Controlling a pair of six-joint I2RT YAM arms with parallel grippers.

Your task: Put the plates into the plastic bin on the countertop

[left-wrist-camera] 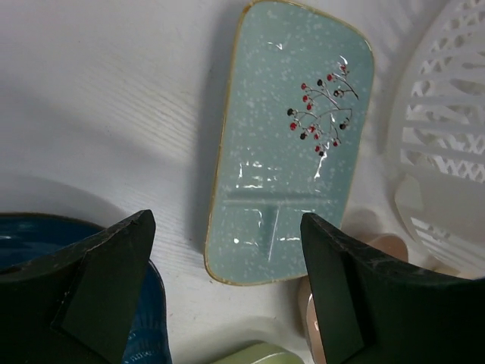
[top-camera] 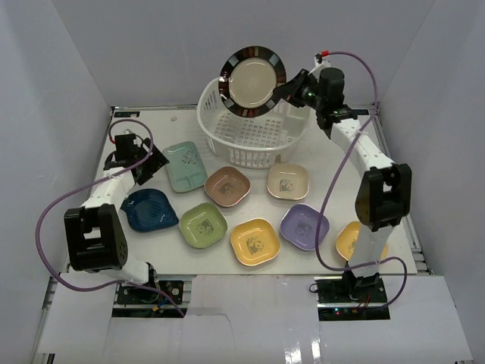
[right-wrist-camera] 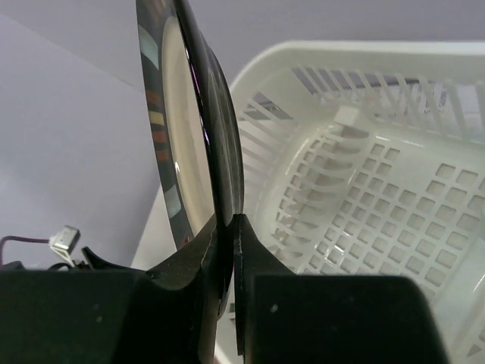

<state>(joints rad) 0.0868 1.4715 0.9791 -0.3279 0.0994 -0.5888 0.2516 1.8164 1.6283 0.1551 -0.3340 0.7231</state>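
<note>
The right gripper [right-wrist-camera: 231,227] has its fingers pinched on the rim of the round black striped-rim plate [right-wrist-camera: 189,129], holding it on edge, nearly upright, with its face turned away from the arm. In the overhead view this plate [top-camera: 252,80] hangs in the air above the far left part of the plastic bin [top-camera: 203,114]. It is over the rim but not yet lowered into the ribbed rack, and no plate shows inside the bin. The left gripper [left-wrist-camera: 226,224] has its fingers spread wide with nothing between them. It hovers low over the countertop [top-camera: 174,133], just left of the mint-green divided tray [left-wrist-camera: 295,136], which lies flat beside the bin. I judge the tray to be that arm's likely next pick, though no contact is made. Everything else lies on the countertop in front of the bin: the dark blue dish [top-camera: 150,209] by the left arm, the brown dish [top-camera: 226,186], the beige dish [top-camera: 288,180], the green dish [top-camera: 203,224], the yellow dish [top-camera: 255,241], the purple dish [top-camera: 305,226], and an orange-yellow dish [top-camera: 350,239] partly hidden behind the right arm. By my reading the task is barely begun, with one plate on its way in and eight left to lift.
</note>
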